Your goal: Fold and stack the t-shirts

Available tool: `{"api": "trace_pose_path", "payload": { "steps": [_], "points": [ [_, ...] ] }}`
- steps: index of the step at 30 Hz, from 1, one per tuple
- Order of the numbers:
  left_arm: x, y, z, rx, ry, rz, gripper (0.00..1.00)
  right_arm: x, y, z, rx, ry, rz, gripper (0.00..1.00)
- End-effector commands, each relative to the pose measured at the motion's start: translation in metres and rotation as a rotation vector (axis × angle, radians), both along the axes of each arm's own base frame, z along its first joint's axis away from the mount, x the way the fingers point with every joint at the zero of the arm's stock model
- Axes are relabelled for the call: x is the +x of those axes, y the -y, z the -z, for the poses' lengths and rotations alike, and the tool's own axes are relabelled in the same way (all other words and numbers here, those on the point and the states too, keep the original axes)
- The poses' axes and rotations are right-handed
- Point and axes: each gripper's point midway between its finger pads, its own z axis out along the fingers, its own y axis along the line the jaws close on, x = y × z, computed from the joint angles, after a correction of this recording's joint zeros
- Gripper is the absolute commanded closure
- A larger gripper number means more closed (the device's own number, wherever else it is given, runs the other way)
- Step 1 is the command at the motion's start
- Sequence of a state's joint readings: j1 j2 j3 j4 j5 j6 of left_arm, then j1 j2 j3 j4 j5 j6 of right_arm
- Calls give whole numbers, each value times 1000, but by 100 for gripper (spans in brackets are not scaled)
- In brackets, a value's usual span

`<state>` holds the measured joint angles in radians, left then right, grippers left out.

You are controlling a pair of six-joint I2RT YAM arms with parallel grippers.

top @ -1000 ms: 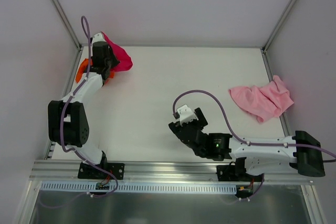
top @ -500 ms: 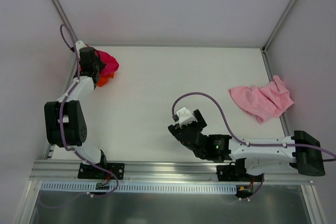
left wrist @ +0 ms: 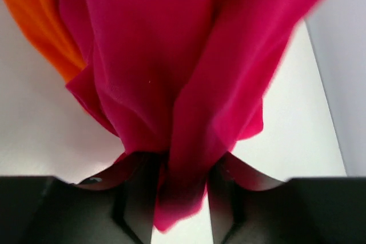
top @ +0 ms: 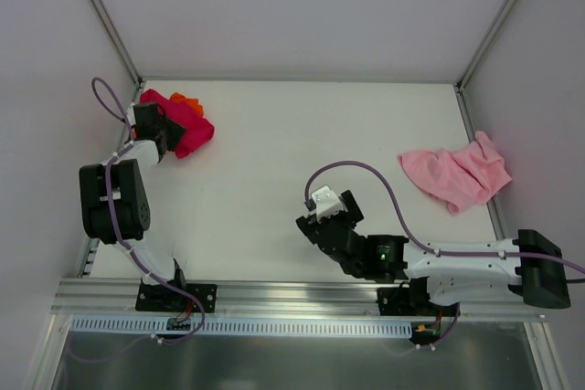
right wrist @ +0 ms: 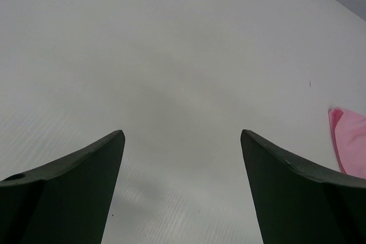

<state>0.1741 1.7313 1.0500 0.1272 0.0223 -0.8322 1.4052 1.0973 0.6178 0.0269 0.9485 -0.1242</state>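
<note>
The crimson red t-shirt [top: 189, 126] lies bunched in the far left corner of the table, with a bit of the orange t-shirt [top: 186, 99] showing behind it. My left gripper [top: 163, 137] sits at the crimson shirt's left edge. In the left wrist view a fold of crimson cloth [left wrist: 171, 55] runs down between the jaws of my left gripper [left wrist: 180, 181], which are opening; orange cloth [left wrist: 43, 15] hangs at upper left. The pale pink t-shirt [top: 454, 173] lies crumpled at the right edge, its corner [right wrist: 350, 141] visible. My right gripper [top: 311, 224] hovers open over bare table [right wrist: 182, 134].
The white table [top: 302, 152] is enclosed by pale walls with metal corner posts [top: 105, 20]. The left wall stands close beside the left arm. An aluminium rail [top: 292, 297] with both arm bases runs along the near edge.
My left arm has swung left toward the wall, dragging the crimson shirt, which now lies lower and covers most of the orange one. The right arm has barely shifted.
</note>
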Motion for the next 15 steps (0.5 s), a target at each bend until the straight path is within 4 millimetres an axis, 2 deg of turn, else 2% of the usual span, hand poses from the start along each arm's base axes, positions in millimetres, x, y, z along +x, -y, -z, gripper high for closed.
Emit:
{"api": "trace_pose_path", "payload": {
  "steps": [1,2,3,4,5,6,7,8,9,11,12,14,15],
  "points": [
    [-8,8,-2,-118,36,-22,63,2,5,-12,57,29,39,12],
    [-11,9,1,-121,29,-24,43,2,5,-12,57,29,39,12],
    [-19,8,8,-123,11,-38,37,2,5,-12,57,30,38,12],
    [-19,9,-1,-122,44,-37,32,2,4,-12,56,29,39,12],
    [-28,10,7,-128,33,-43,25,2,3,-10,51,28,37,12],
    [-31,12,-7,-121,80,-39,22,3,3,-10,50,27,38,11],
    [-28,12,-21,-108,150,-25,19,3,2,-9,48,26,36,11],
    [-34,16,-23,-106,162,-11,17,3,0,-8,39,24,36,11],
    [-36,15,-40,-91,196,-9,16,3,-1,-7,35,22,37,11],
    [-41,16,-50,-71,200,4,15,4,-3,-5,23,20,35,11],
    [-44,16,-65,-62,230,4,14,4,-5,-3,14,17,34,11],
    [-48,14,-74,-45,242,-1,13,4,-8,-4,17,17,33,11],
    [-50,16,-88,-40,269,4,13,5,-9,-3,10,15,31,11]
  ]
}}
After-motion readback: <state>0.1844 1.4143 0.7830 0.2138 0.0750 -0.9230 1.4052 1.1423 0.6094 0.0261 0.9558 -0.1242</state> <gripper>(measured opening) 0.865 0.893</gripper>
